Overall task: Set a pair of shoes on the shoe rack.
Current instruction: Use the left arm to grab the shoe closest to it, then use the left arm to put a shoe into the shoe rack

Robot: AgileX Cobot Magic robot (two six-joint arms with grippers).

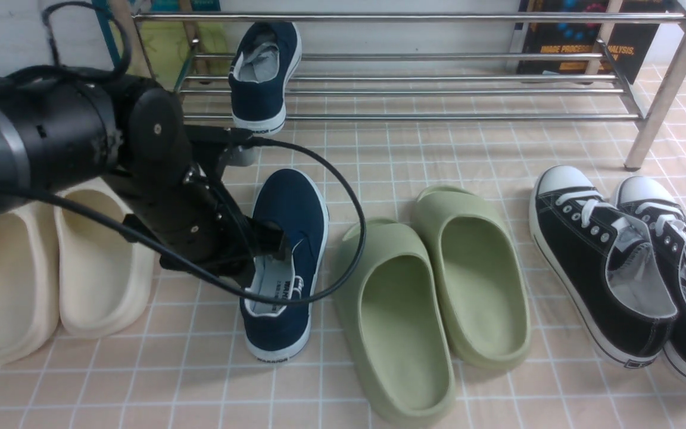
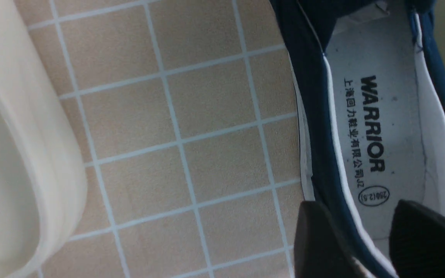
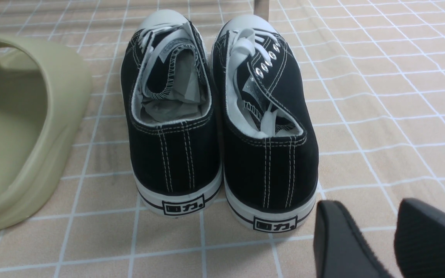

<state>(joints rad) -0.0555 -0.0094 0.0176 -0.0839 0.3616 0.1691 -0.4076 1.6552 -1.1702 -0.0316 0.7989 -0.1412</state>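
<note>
Already one navy slip-on shoe (image 1: 261, 89) sits on the shoe rack (image 1: 438, 90), at the left end of its lower chrome bars, with its toe to the back and its heel at the front bar. Its mate, the second navy shoe (image 1: 292, 214), lies sole-down on the tiled floor (image 1: 438, 155) in front of the rack, toe toward it. It is between the cream slides (image 1: 99, 280) on the left and the green slides (image 1: 396, 333) on the right, and touches neither.

The left arm (image 1: 81, 137) reaches down over this shoe from the left. The left fingers (image 2: 315, 243) stand apart astride the shoe's left side wall at the heel opening, one outside the wall and the other inside, over the white insole printed WARRIOR. A strip of insole shows between the wall and the inner finger, so the fingers are spread and not pinching the canvas.

Farther right, the black lace-up sneakers (image 1: 599, 268) lie side by side near the rack's right front leg. The right fingers (image 3: 338, 243) hover low above the floor just behind the heels of those sneakers, parted with only bare tiles between them, holding nothing
</note>
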